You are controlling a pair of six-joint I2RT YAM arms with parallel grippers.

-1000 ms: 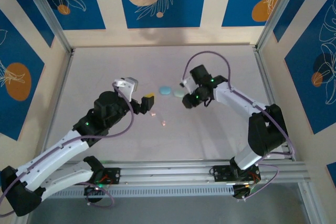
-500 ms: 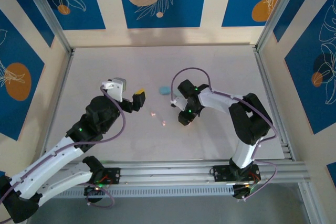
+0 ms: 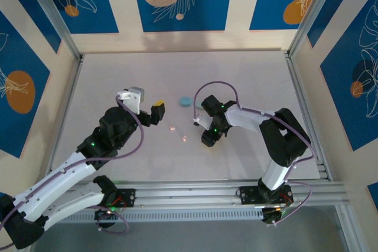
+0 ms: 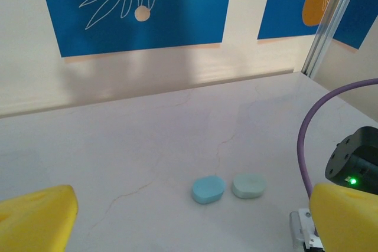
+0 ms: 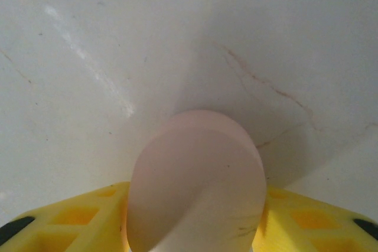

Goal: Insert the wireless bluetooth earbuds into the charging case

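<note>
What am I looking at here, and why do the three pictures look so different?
These are two robot arms bolted to a table, each ending in a two-finger gripper. The wide picture comes from a camera overhead; the other two come from small cameras on the wrists, looking past yellow fingers. On the table lie two tiny pink earbuds, a blue case and a pale teal case. The left gripper is open and empty. The right gripper points down at the table with a pale pink rounded piece between its fingers; whether it is gripped, I cannot tell.
</note>
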